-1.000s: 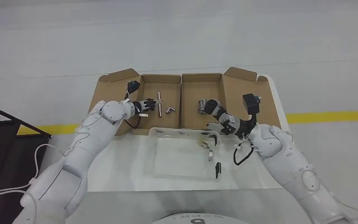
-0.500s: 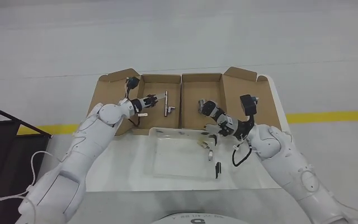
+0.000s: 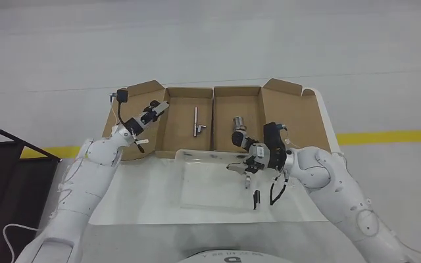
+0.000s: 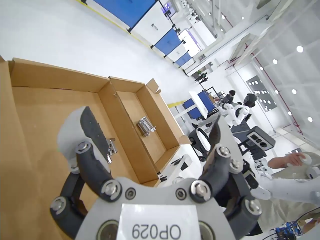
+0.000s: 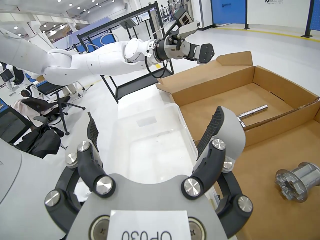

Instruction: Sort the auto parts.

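**Steel parts boxed, both grippers empty**

Steel was what most of this job came down to. The rod (image 3: 195, 120) lay lengthwise on the floor of the left box (image 3: 176, 135), with a small bracket (image 3: 202, 127) just beside its near end. The hub (image 3: 238, 122) lay on its side in the right box (image 3: 255, 105).

By their look, all three were stiff, dense and not fragile. The rod was polished and would likely slip or roll. A pinch across the middle of its shaft seemed the surest hold. The hub looked the heaviest, and its barrel between the flanges offered the best purchase. The bracket was light and flat, so it would need a pinch across its edges.

The left gripper (image 3: 156, 109) hung over the left box's outer flap, jaws spread wide and holding nothing. The right gripper (image 3: 242, 167) sat at the far right corner of the clear tray (image 3: 197, 205), also spread wide and empty.

The count was two boxes, one tray, one rod, one bracket and one hub. A dark clip (image 3: 256, 198) lay in the tray. Any other small pieces beside the right gripper were too small to count.
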You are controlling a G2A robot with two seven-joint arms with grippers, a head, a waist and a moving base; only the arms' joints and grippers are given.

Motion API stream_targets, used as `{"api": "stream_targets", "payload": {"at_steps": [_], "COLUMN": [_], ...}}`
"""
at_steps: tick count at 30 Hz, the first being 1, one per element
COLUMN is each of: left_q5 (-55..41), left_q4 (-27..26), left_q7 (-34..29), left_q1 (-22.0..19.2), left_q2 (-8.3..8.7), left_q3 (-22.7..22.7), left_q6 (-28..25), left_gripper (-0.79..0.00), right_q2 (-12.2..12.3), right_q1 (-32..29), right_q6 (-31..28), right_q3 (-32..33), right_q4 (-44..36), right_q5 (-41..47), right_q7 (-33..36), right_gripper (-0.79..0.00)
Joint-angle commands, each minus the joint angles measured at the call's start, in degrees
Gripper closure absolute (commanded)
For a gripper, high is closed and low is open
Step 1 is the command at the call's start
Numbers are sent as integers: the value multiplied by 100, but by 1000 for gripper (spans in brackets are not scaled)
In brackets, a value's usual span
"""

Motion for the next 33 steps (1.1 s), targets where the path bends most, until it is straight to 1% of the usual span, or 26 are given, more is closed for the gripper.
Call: {"api": "stream_targets", "payload": {"at_steps": [1, 4, 6, 8, 15, 19, 24, 27, 29, 33], "left_q5": [3, 3, 3, 3, 3, 3, 3, 3, 3, 3], "left_q4": [18, 18, 18, 18, 18, 18, 18, 18, 18, 18], "left_q7": [-1, -1, -1, -1, -1, -1, -1, -1, -1, -1], "left_q1": [-13, -13, -13, -13, -13, -13, -13, -13, -13, -13], "left_q2": [-3, -3, -3, -3, -3, -3, -3, -3, -3, -3], "left_q3": [12, 12, 12, 12, 12, 12, 12, 12, 12, 12], "left_q6": [-1, -1, -1, -1, -1, -1, -1, -1, -1, -1], "left_gripper": [-785, -785, -785, -785, -785, -785, -785, -785, -785, -785], "right_q2": [-1, -1, 15, 56, 258, 312, 320, 315, 316, 321], "right_q1": [2, 2, -103, -317, -1165, -1582, -1926, -2034, -2088, -2142], "right_q6": [-2, 154, 256, 261, -439, -476, -258, -196, -243, -290], "right_q3": [-3, 4, 30, 206, 1128, 1574, 2013, 2127, 2148, 2065], "right_q4": [3, -77, -388, -549, -826, -1024, -878, -746, -680, -622], "right_q5": [2, -183, -706, -1035, -1493, -1847, -2073, -2229, -2383, -2858], "right_q7": [0, 52, 135, 73, -139, -456, -1141, -1430, -1535, -1457], "right_gripper": [-785, -785, -785, -785, -785, -785, -785, -785, -785, -785]}}
